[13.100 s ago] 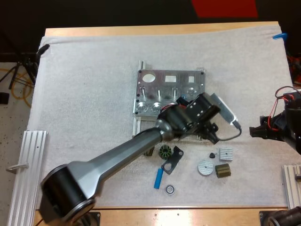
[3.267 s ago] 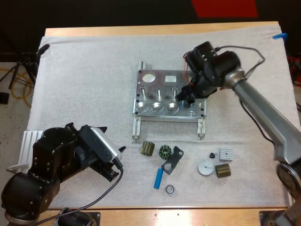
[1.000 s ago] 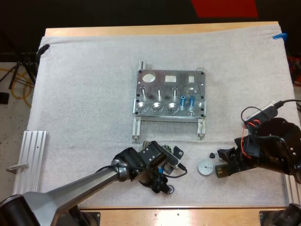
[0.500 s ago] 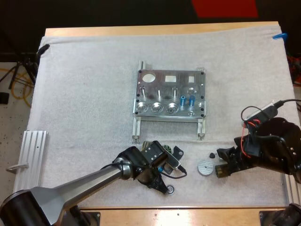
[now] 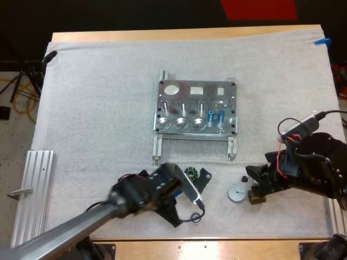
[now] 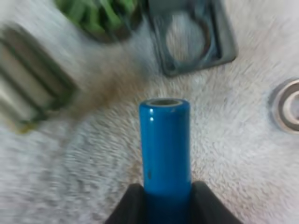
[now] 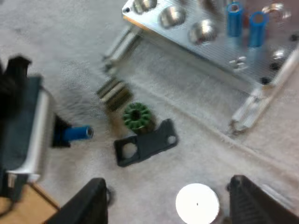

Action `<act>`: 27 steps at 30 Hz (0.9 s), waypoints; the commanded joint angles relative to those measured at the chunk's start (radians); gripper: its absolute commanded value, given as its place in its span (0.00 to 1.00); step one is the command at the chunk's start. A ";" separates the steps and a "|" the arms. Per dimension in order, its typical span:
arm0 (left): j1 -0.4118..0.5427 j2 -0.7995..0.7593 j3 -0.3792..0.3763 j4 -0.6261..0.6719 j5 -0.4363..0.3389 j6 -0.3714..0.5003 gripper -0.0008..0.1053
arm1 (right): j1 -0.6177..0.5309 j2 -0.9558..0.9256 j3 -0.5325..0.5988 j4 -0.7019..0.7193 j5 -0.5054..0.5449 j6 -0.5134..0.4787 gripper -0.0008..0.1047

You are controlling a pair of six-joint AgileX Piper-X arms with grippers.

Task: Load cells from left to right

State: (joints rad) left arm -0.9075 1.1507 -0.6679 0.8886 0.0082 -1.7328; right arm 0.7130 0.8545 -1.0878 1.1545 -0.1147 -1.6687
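blue cell [image 6: 164, 140] now up in left pincer [image 6: 165, 193]

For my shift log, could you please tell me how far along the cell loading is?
Done: two blue cells stand in the fixture. In hand: the left gripper clamps a third blue cell between its fingers. Left: seating it in the fixture. The right gripper is open.
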 commanded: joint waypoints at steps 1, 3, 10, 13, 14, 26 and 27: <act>-0.004 -0.074 -0.001 0.024 -0.021 0.028 0.01 | 0.003 -0.008 -0.002 -0.014 -0.038 -0.001 0.54; -0.004 -0.198 -0.001 0.049 -0.008 0.050 0.01 | 0.003 -0.008 -0.002 -0.022 -0.087 -0.001 0.54; -0.004 -0.451 -0.001 0.101 0.066 0.092 0.01 | 0.003 0.026 -0.002 -0.083 -0.246 0.017 0.54; -0.004 -0.540 -0.001 0.103 0.086 0.092 0.01 | 0.003 0.075 -0.002 -0.114 -0.319 0.027 0.54; -0.004 -0.566 -0.001 0.103 0.086 0.092 0.01 | 0.003 0.096 -0.002 -0.124 -0.355 0.029 0.54; -0.004 -0.606 -0.001 0.101 0.086 0.092 0.01 | 0.124 0.329 -0.002 -0.377 -0.564 0.093 0.54; -0.004 -0.606 -0.001 0.101 0.086 0.092 0.01 | 0.147 0.348 -0.002 -0.404 -0.564 0.105 0.54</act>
State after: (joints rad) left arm -0.9075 0.5469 -0.6679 0.9925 0.0882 -1.6407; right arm 0.8423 1.1916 -1.0878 0.7886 -0.6608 -1.5747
